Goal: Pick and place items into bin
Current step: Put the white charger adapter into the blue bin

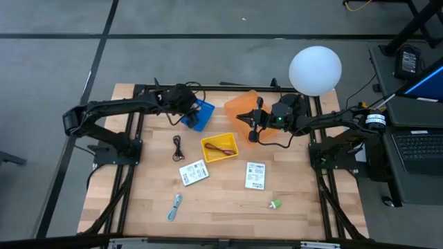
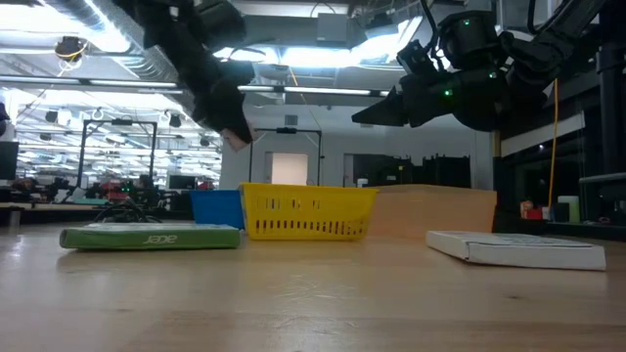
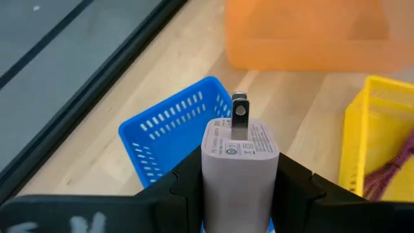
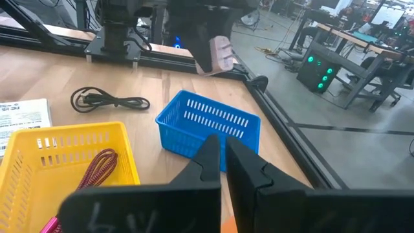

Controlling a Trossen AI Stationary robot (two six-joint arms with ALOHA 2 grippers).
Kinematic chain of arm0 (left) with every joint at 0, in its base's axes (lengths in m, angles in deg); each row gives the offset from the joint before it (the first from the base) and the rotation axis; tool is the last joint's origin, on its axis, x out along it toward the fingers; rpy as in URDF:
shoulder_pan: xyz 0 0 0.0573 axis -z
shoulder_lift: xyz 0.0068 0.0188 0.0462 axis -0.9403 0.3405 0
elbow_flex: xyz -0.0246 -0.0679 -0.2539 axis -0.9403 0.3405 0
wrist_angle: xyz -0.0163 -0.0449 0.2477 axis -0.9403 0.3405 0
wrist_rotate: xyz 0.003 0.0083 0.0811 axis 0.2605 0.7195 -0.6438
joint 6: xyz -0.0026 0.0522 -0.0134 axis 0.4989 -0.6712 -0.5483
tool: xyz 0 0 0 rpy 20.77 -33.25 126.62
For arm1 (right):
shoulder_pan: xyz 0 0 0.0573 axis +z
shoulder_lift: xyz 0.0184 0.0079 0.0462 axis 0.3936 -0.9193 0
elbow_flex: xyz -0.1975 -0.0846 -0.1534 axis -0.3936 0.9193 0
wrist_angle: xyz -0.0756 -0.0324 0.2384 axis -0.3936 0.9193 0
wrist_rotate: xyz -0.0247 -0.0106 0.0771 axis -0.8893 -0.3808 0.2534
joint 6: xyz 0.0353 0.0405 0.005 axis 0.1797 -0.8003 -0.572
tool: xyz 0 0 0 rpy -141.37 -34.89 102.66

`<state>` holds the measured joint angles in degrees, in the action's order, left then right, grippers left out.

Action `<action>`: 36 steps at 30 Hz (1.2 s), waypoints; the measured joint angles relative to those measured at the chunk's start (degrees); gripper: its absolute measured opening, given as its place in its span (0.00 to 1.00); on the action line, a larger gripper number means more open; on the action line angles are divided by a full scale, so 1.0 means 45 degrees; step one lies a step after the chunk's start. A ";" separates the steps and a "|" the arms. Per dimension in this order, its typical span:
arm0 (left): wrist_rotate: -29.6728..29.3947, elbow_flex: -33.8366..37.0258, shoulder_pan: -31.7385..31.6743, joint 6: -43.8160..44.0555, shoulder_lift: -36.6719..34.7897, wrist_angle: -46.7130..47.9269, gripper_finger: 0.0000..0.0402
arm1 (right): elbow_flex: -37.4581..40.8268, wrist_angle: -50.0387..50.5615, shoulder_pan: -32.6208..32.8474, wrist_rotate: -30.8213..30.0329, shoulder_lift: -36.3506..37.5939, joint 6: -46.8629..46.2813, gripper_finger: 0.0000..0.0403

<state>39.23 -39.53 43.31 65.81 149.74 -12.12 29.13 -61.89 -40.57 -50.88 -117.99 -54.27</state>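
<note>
Left gripper clamps a pale pink wall charger above the blue basket, upper centre; right gripper closed, empty, over the wooden table.

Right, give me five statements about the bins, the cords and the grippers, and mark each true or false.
1. The left gripper holds a pinkish plug adapter above the blue basket. True.
2. The dark-red cord lies on the bare table. False: it lies inside the yellow basket.
3. The right gripper is shut and holds nothing. True.
4. The black cord is in the blue basket. False: it lies on the table, beside the yellow basket.
5. Both white packets are already inside the orange bin. False: both lie on the table, in front of the yellow basket.
</note>
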 joint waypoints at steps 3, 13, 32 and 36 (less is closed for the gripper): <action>-0.0110 -0.0562 -0.0050 -0.0008 0.0573 0.0693 0.29 | 0.0000 0.0010 0.0000 -0.0002 0.0000 0.0000 0.02; 0.0030 -0.0906 -0.0244 -0.0347 0.1921 0.1145 0.30 | 0.0000 0.0170 0.0000 0.0000 0.0000 0.0000 0.02; 0.0031 -0.0906 -0.0330 -0.0023 0.3872 0.0578 0.32 | 0.0000 0.0247 0.0000 0.0000 0.0000 0.0000 0.02; 0.0031 -0.0906 -0.0295 -0.0023 0.4269 0.0587 0.32 | 0.0000 0.0257 0.0000 -0.0002 0.0000 0.0010 0.02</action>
<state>39.37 -43.61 41.98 65.71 168.95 -9.48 29.13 -60.73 -40.57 -50.88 -117.99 -54.23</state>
